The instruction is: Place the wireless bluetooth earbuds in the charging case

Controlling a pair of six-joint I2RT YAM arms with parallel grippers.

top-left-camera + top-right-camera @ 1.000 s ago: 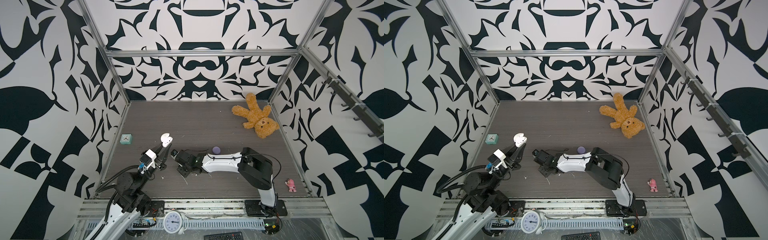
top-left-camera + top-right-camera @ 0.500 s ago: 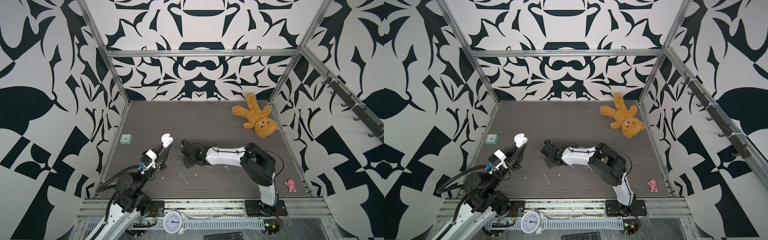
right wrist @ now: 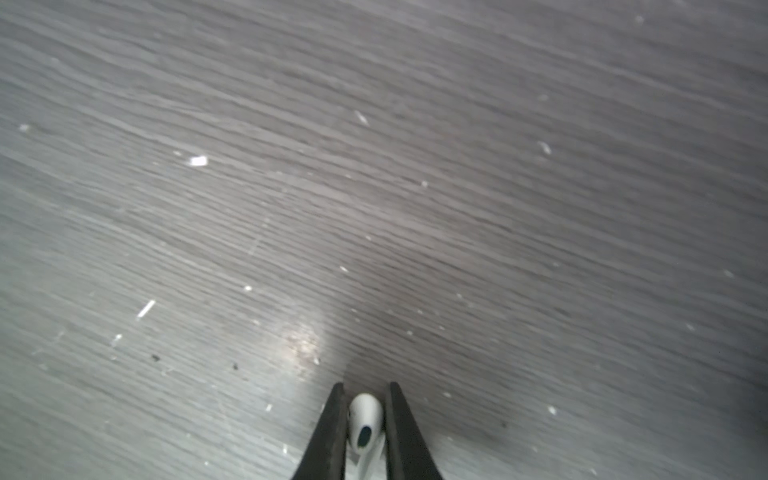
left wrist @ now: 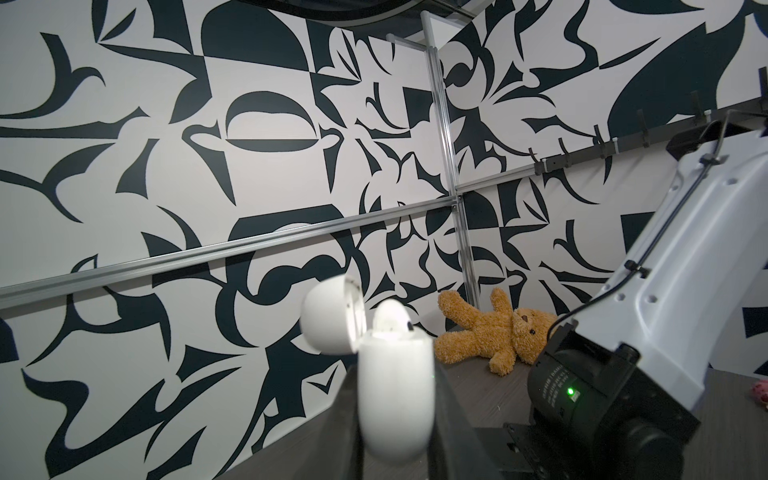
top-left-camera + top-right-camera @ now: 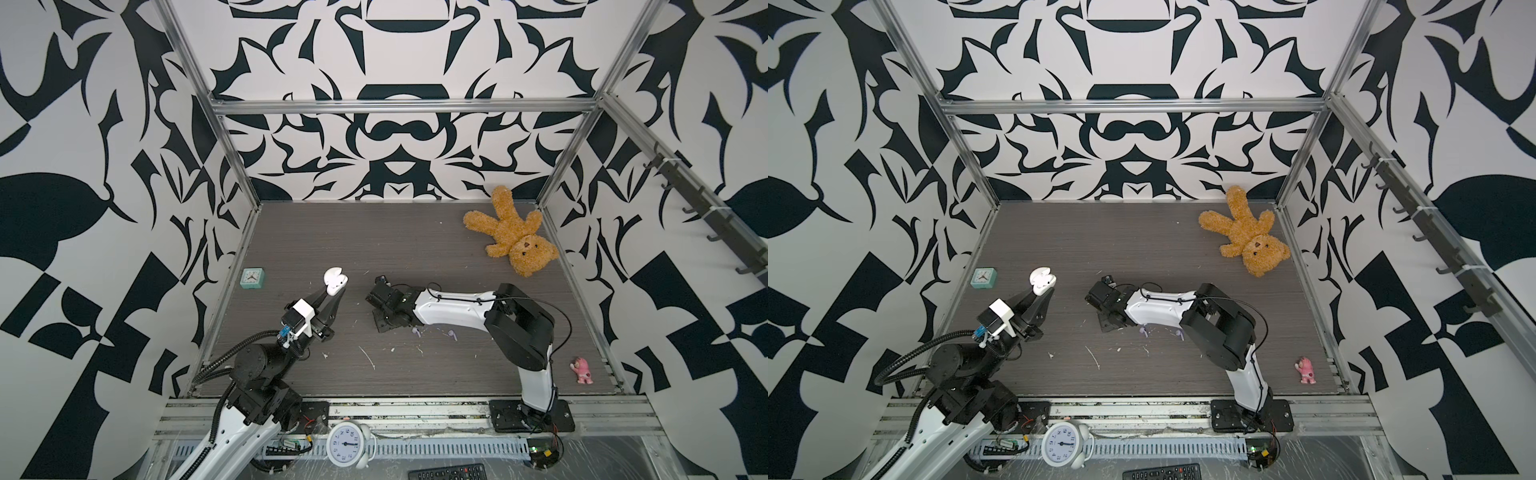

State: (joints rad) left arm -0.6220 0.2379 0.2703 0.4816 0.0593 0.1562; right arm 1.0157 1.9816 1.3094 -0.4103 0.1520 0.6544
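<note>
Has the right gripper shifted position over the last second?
Yes. In both top views the right gripper has moved away from the front edge and to the right, toward the teddy bear.

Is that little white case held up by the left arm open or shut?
Open. The white case has its lid tipped back on its hinge, and one white earbud sticks up from inside it.

Dark grey wood grain on the bench [image 5: 374,232]; black-and-white swirls on the walls [image 5: 395,137]. Golden brown teddy bear [image 5: 513,232], mint-green clock [image 5: 252,278], pink figurine [image 5: 583,370], white charging case [image 5: 334,280], pale purple earbuds [image 5: 453,335], white earbud [image 3: 365,419] with dark spot.
</note>
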